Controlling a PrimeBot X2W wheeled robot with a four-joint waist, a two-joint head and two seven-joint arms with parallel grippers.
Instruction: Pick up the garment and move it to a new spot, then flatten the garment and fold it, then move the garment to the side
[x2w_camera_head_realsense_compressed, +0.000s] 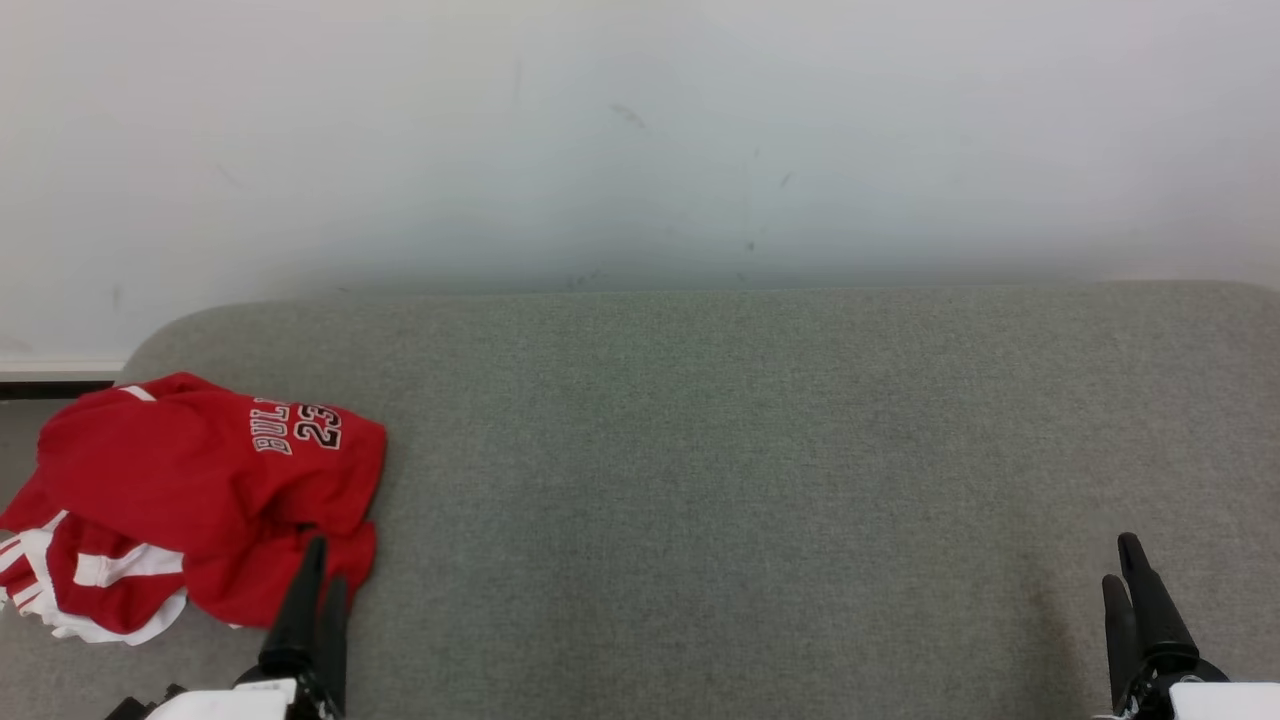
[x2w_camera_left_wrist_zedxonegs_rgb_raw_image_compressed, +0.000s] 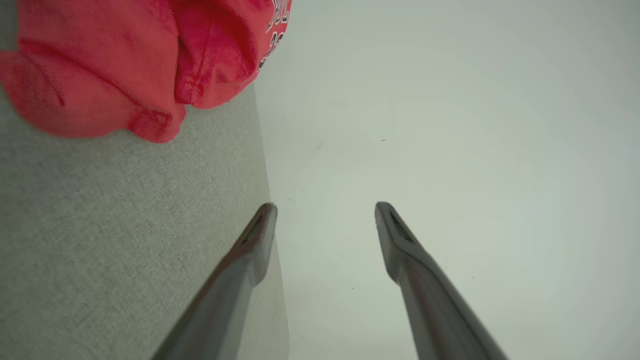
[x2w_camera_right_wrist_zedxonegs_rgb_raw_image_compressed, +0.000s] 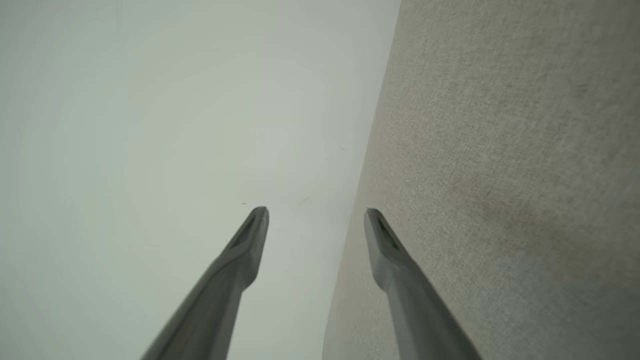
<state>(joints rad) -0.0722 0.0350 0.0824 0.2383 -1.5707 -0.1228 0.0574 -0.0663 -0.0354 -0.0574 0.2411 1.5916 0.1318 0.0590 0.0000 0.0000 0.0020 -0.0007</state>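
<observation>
Left claw (x2w_camera_left_wrist_zedxonegs_rgb_raw_image_compressed: 325, 207), right claw (x2w_camera_right_wrist_zedxonegs_rgb_raw_image_compressed: 315, 212): both spread wide, empty.
Crumpled red garment (x2w_camera_head_realsense_compressed: 190, 470) on grey table (x2w_camera_head_realsense_compressed: 750, 450), just ahead-left of left claw, untouched; well apart from right claw.

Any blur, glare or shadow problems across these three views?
Head view: even soft light, no glare, garment lettering sharp. Left wrist view: garment blurred, its red washed toward pink. Right wrist view: faint dark shadow patch on the grey surface.

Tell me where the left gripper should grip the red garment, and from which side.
Probably the bunched fold at the near right corner of the red garment, close to the open left gripper. Come from above: layered cloth there pinches easily.
</observation>
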